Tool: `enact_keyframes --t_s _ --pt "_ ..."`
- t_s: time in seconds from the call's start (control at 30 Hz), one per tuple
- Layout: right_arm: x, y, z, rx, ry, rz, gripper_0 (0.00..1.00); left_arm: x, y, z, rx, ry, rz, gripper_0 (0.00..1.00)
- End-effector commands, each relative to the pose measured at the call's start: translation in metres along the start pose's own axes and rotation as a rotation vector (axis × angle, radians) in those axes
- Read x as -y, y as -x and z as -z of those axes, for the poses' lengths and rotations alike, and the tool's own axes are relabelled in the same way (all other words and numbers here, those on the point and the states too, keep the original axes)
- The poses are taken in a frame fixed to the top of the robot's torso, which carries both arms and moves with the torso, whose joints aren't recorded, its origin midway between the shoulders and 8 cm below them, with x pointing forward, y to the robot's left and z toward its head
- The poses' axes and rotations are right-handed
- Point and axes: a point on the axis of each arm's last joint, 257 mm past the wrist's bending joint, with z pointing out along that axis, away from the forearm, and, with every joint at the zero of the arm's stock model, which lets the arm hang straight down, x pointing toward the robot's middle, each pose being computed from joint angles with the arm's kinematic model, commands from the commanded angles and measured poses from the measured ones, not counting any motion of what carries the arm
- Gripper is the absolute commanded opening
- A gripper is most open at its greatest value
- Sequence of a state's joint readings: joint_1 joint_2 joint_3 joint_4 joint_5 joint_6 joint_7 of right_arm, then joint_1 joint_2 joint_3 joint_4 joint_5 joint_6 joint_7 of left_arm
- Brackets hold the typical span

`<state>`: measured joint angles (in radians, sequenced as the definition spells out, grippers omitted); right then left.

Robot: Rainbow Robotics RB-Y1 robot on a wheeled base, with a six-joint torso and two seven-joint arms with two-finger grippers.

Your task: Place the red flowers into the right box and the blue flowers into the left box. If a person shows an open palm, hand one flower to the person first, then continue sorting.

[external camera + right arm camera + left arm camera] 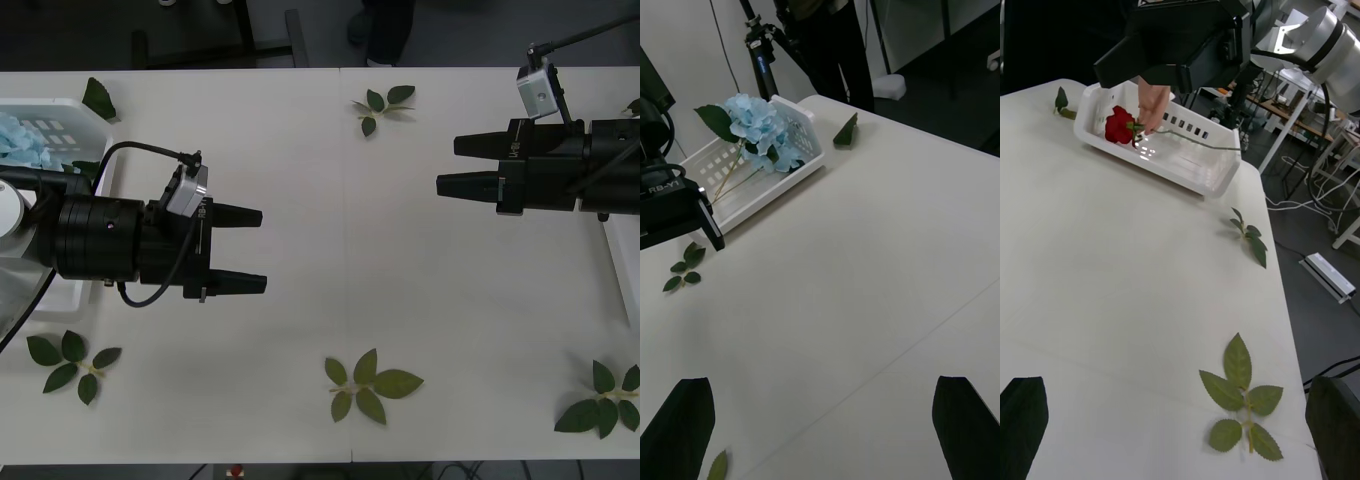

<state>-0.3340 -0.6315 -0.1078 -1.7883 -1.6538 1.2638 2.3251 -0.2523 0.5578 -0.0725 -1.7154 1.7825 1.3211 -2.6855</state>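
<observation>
One red flower (1118,125) lies in the right box (1202,169), and a person's hand (1152,105) reaches down to its stem just beside the head. The right box shows as a thin rim (622,270) at the table's right edge. Blue flowers (756,124) lie in the left box (809,161), at the far left of the table (60,103). My left gripper (255,250) hovers open and empty over the table's left half. My right gripper (447,165) is open and empty too, over the right half, pointing toward the left one. Each wrist view shows its own fingers wide apart over bare table.
Loose green leaf sprigs lie scattered on the white table: one at the far middle (380,105), one at the near middle (365,385), one near left (75,360), one near right (605,400). A single leaf (98,98) rests by the left box.
</observation>
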Motion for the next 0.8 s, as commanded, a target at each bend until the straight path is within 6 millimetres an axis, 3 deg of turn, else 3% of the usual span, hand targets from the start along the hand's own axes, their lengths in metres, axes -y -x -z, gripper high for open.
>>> enact_keyframes --t_s 0.03,0.37,0.8 --pt "0.003 0.019 0.008 0.001 -0.015 0.083 0.85 0.010 -0.008 0.001 -0.010 -0.005 -0.017 1.00" --pt "0.003 0.019 0.008 0.001 -0.015 0.083 0.84 -0.004 -0.024 0.007 -0.040 0.066 -0.006 1.00" --pt "0.003 0.019 0.008 0.001 -0.015 0.083 0.85 -0.004 -0.024 0.007 -0.040 0.066 -0.006 1.00"
